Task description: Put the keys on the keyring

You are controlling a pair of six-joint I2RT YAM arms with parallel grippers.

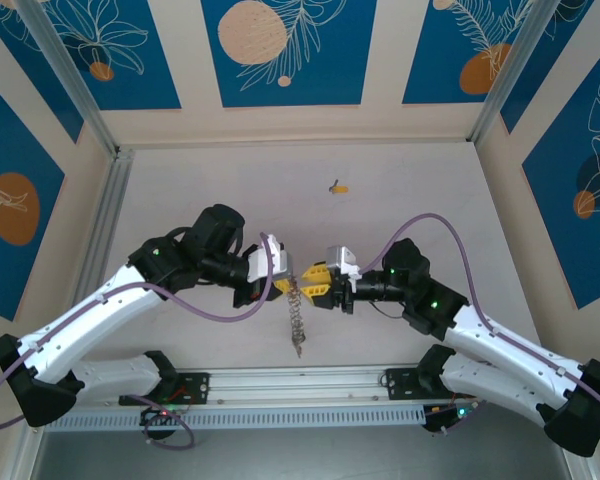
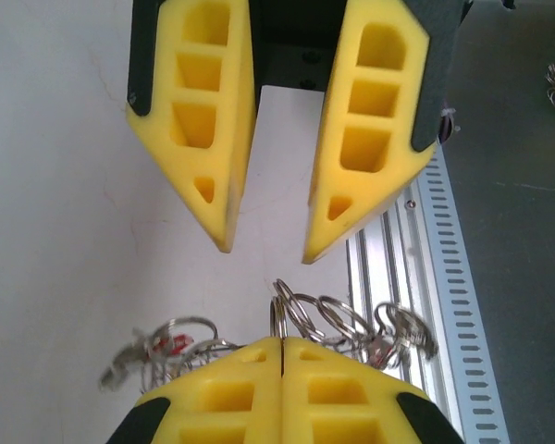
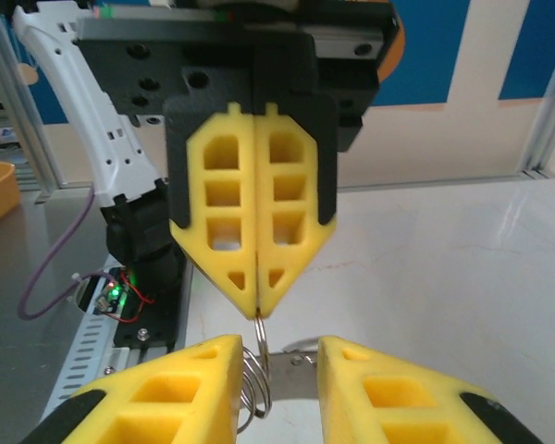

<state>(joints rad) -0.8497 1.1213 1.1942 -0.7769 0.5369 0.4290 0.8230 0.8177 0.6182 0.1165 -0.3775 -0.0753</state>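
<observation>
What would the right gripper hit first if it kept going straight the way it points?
Most likely the keyring, whose wire hangs between the right gripper's open fingers. Right behind it are the left gripper's closed fingertips pinching that ring; how near is hard to judge.

This is looking like a robotics lab test cell. Two white-and-black jointed robot arms, left [image 1: 90, 310] and right [image 1: 500, 345], are standing bolted to a ribbed aluminium rail [image 1: 300, 385] along the near edge of a pale, bare tabletop [image 1: 400, 210]. The left gripper [image 3: 259, 301] and right gripper [image 2: 268, 248] are wearing yellow hollow-celled plastic fingers. Silver aluminium frame posts [image 1: 75, 85] and printed blue-and-cream wall panels [image 1: 280, 50] with leaf and orange-disc motifs are boxing the table in. A slotted grey cable duct [image 1: 300, 415] is running along the front, thin purple cables [image 1: 430, 216] are looping over the arms, and a green light is glowing on a small exposed circuit board [image 3: 111, 296].
</observation>
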